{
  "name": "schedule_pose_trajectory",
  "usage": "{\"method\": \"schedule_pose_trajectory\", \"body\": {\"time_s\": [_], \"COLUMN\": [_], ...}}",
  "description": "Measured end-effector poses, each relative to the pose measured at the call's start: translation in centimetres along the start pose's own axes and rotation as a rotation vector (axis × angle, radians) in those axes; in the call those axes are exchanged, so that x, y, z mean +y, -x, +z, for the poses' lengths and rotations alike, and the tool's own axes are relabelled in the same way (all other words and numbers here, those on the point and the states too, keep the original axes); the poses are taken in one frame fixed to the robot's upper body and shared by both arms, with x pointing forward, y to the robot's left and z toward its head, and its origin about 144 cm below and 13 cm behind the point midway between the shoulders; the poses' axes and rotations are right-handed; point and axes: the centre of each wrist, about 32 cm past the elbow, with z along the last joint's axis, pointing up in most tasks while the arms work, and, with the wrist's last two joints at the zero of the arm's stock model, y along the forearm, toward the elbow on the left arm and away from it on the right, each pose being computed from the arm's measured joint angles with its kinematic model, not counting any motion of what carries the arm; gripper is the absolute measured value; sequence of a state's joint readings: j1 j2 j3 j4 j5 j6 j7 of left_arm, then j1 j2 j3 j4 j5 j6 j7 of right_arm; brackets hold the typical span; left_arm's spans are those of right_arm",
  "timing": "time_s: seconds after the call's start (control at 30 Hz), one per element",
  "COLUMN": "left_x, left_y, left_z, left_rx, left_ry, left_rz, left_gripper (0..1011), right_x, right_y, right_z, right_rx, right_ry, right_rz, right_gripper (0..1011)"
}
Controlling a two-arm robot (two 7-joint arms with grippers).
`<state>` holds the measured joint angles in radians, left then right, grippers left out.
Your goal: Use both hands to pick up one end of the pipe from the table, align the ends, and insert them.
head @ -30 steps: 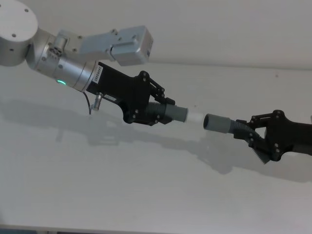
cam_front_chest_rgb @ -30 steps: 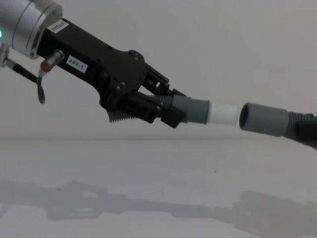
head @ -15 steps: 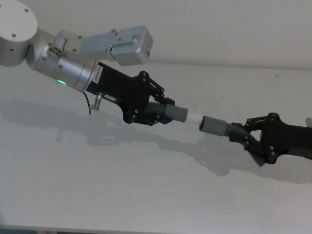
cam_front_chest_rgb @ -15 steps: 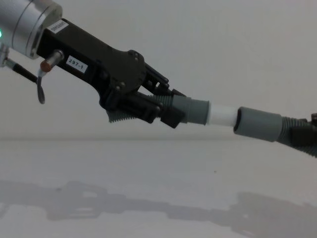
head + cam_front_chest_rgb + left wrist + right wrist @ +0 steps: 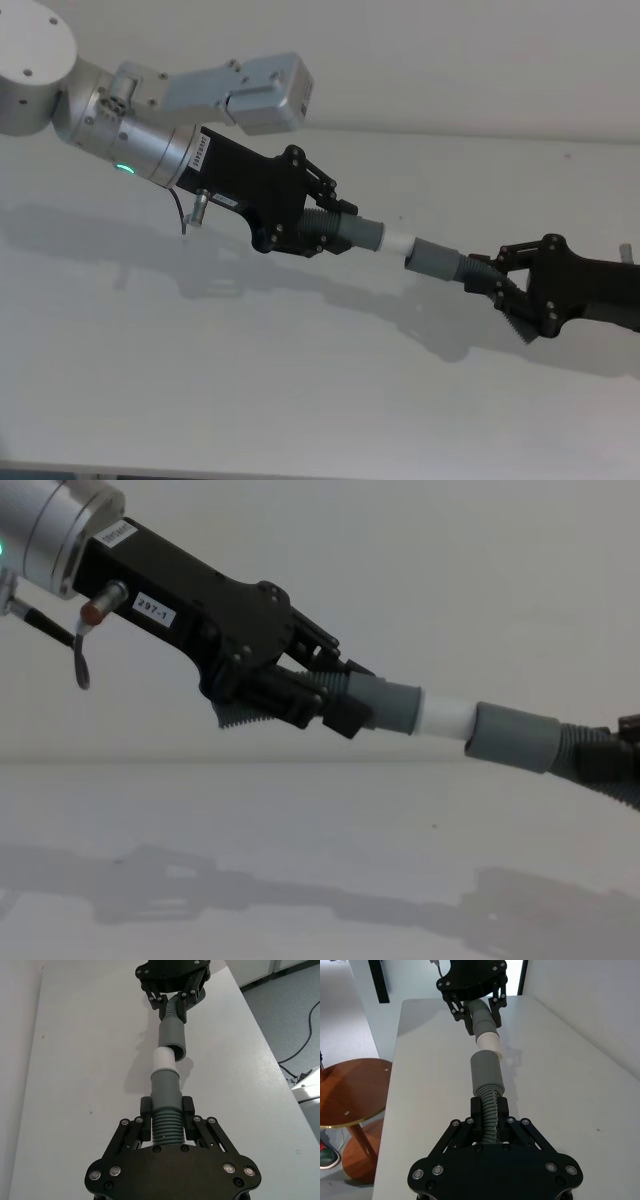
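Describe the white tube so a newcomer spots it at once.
Above the table, the left pincer and right pincer face each other, each shut on a ribbed grey hose. The white tube pokes from the left hose's grey cuff, its tip at the mouth of the right cuff. It is the only white piece between them.

A small white sticker (image 5: 153,611) on the black body of the left pincer (image 5: 340,708) reads "297-1". A second white label (image 5: 118,532), at the body's end by the silver wrist, carries print too small to read.
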<state>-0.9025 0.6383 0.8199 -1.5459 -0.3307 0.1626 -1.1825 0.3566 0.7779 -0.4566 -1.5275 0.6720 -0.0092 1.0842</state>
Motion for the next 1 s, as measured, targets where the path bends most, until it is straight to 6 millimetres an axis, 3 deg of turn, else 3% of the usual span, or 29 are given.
{"method": "schedule_pose_trajectory", "body": {"time_s": [1.0], "left_x": [-0.03], "left_y": [-0.07], "left_z": [0.32], "left_rx": [-0.026], "left_ry": [-0.003], "left_rz": [-0.061], "left_gripper": [348], "right_x": [-0.07], "right_y": [-0.49], "right_z": [-0.14], "right_rx": [0.008], "right_ry": [-0.027], "right_rz": [-0.016], "right_gripper": [175]}}
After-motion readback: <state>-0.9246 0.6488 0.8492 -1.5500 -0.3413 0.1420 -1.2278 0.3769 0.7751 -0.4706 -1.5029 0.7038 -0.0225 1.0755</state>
